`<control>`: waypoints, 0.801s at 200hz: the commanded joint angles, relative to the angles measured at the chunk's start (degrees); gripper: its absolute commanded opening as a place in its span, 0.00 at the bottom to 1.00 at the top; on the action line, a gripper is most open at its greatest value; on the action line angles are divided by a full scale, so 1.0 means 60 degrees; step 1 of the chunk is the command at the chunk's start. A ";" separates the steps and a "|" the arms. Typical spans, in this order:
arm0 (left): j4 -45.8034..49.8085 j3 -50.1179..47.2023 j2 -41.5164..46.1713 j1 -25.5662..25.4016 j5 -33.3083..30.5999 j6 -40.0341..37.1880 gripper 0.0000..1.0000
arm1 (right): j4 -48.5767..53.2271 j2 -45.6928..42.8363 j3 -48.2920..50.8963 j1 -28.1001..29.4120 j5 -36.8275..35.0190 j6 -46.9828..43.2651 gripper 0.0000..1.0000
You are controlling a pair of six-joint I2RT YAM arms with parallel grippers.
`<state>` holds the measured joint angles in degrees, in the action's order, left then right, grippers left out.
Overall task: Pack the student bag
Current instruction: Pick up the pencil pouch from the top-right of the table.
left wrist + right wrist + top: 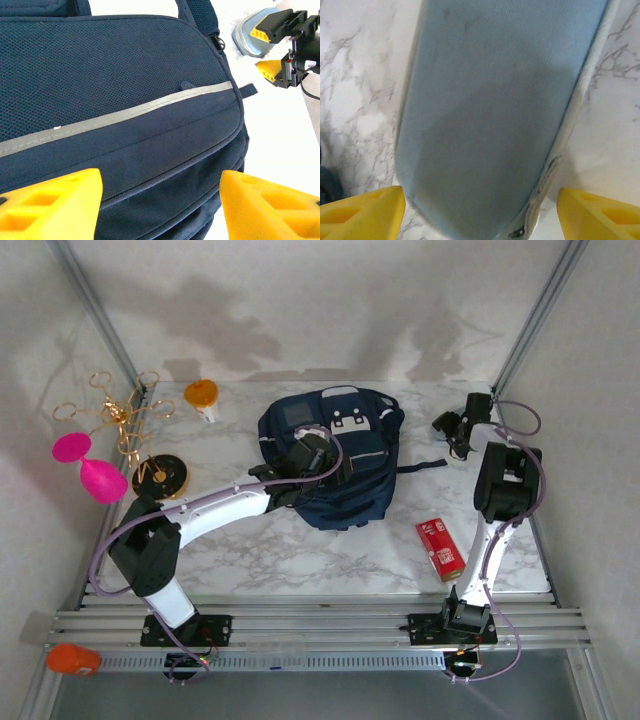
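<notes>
1. Left tool (160, 200): the jaws are spread wide and hold nothing. The tool hovers close over the front panel of the student bag (115, 65), with one finger on either side of the panel's lower seams.
2. Right tool (480, 210): the jaws are also wide and clamp nothing. The fingers straddle one end of a light-blue fabric case (495, 100) that lies on the desk (355, 75). The fingers appear to stand clear of the case.
3. Bag location: the bag lies flat, front side up, at mid-desk toward the far edge. The right tool and the case sit to its right, apart from it. A red box (438, 545) lies nearer the right arm's base.
4. Handling, by judgement: the bag is soft fabric with no visible frame. Expect it to sag, fold and slide on the smooth marble when pulled. The mesh panel and the grey reflective stripe (125, 115) offer little to pinch.
5. Grip points, by judgement: take a raised seam, a pocket edge or the padded strap (200, 12). One tool should hold the opening apart while the other tool loads items.
</notes>
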<state>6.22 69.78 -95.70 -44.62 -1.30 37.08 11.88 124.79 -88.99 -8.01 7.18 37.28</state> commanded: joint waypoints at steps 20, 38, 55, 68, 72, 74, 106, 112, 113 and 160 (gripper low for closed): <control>0.0307 0.0366 -0.0145 0.0182 -0.0248 -0.0220 0.65 | 0.0326 0.0707 -0.0821 -0.0060 -0.0312 -0.0146 0.68; 0.0403 0.0385 -0.0100 0.0243 -0.0252 -0.0233 0.66 | 0.0201 0.0793 -0.0858 -0.0060 -0.0251 -0.0245 0.51; 0.0425 0.0409 -0.0105 0.0273 -0.0202 -0.0205 0.66 | 0.0020 0.0764 -0.0867 -0.0081 0.0013 -0.0382 0.34; 0.0534 0.0482 -0.0134 0.0274 -0.0149 -0.0176 0.67 | 0.0038 0.0675 -0.0929 -0.0094 0.0214 -0.0455 0.23; 0.0590 0.0501 -0.0134 0.0274 -0.0142 -0.0163 0.67 | 0.0028 0.0617 -0.0909 -0.0091 0.0247 -0.0477 0.20; 0.0601 0.0511 -0.0134 0.0277 -0.0137 -0.0160 0.67 | 0.0020 0.0584 -0.0903 -0.0091 0.0263 -0.0483 0.19; 0.0727 0.0528 0.0130 0.0281 -0.0483 -0.0425 0.67 | -0.0398 -0.0441 -0.0191 -0.0086 0.0837 -0.0487 0.09; 0.0764 0.0543 0.0182 0.0278 -0.0617 -0.0541 0.67 | -0.0561 -0.0726 0.0113 -0.0072 0.0986 -0.0423 0.07; 0.0765 0.0543 0.0193 0.0276 -0.0639 -0.0577 0.67 | -0.0589 -0.0772 0.0163 -0.0072 0.1015 -0.0417 0.07; 0.1303 0.0543 0.0558 0.0248 -0.1708 -0.2826 0.69 | -0.0845 -0.3349 0.2385 0.0339 0.1774 -0.0316 0.07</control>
<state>11.27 71.42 -95.09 -43.40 -6.50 29.47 9.17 114.34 -80.36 -7.57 13.98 35.16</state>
